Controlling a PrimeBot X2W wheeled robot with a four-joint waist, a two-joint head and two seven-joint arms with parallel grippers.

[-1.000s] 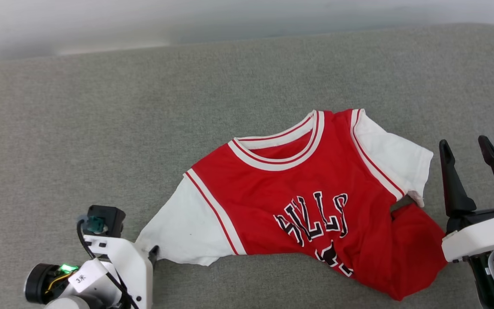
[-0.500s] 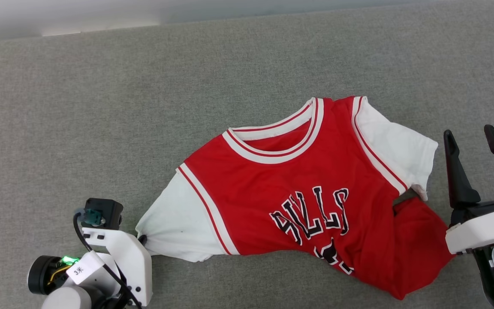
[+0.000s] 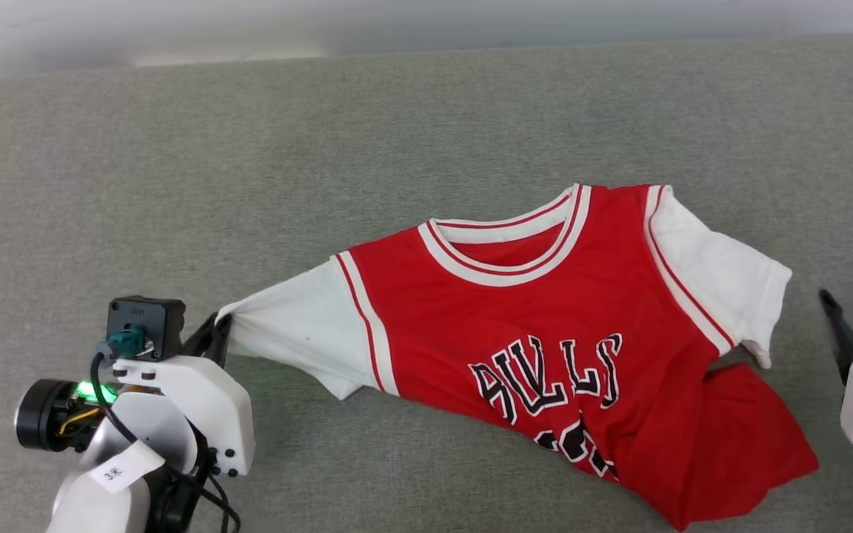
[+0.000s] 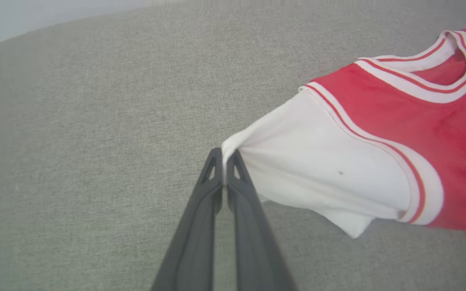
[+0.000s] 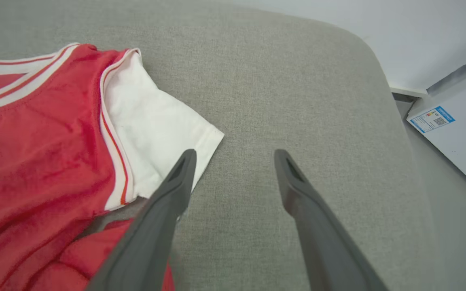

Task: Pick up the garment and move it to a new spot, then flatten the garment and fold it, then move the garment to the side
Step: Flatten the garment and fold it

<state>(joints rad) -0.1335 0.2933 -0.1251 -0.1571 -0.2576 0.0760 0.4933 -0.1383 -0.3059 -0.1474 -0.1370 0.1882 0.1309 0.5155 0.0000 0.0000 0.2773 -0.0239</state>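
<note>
The red jersey-style shirt with short white sleeves lies front up on the grey fabric-covered worktop, its lower hem crumpled. Its black, white-outlined lettering reads "BULLS"; the number below is creased and illegible. The left pincer is clamped on one sleeve cuff. The right pincer is open and empty, just beside the other sleeve. The print on the blue-and-white QR label is too small to read.
</note>
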